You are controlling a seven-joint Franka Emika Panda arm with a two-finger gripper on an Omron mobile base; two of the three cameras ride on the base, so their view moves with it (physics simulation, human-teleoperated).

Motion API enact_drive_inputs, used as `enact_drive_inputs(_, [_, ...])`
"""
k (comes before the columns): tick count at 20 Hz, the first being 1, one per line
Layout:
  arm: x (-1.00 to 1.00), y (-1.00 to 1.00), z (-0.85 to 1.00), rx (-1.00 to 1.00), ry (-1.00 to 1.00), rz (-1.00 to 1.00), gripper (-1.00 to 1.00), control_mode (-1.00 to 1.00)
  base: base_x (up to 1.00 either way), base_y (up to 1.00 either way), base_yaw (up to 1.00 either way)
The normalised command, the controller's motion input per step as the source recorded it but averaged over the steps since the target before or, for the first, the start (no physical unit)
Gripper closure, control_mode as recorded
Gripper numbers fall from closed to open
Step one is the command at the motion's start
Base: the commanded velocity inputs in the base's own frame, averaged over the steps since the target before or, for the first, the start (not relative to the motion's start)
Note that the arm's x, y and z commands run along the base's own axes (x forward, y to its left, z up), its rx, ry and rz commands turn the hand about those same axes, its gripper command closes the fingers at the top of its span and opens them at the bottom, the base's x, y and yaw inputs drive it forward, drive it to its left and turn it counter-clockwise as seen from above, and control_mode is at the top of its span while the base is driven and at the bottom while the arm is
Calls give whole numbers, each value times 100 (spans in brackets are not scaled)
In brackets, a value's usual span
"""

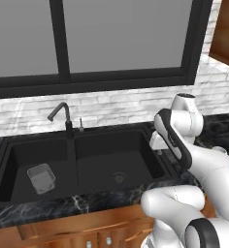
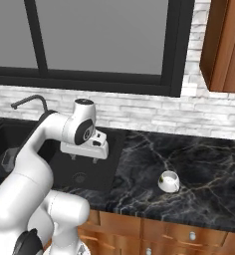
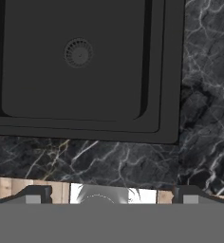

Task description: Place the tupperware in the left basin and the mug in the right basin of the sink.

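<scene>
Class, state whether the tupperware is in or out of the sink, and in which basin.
In: the tupperware lies on the floor of the left basin, left of the divider.

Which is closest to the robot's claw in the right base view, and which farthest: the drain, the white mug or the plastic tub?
From the gripper:
1. Drain, just below it in the right basin.
2. Tupperware, left, behind the arm.
3. Mug, right, on the counter.

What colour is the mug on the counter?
White; the mug shows best in the right base view.
</scene>
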Motion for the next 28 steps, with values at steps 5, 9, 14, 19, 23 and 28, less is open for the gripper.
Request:
enact_drive_inputs(5, [0,0,0,0,0,0,-100,100,0,0,0])
enact_drive_inputs(9, [0,0,0,0,0,0,-100,100,0,0,0])
enact_drive_inputs(14, [0,0,0,0,0,0,-100,100,0,0,0])
enact_drive_inputs(19, [0,0,0,0,0,0,-100,-100,0,0,0])
enact_drive_inputs(23, [-15,-11,10,4,-1,0,-100,-100,0,0,0])
enact_drive_inputs(28, [-21,-22,19,1,-5,0,-100,-100,0,0,0])
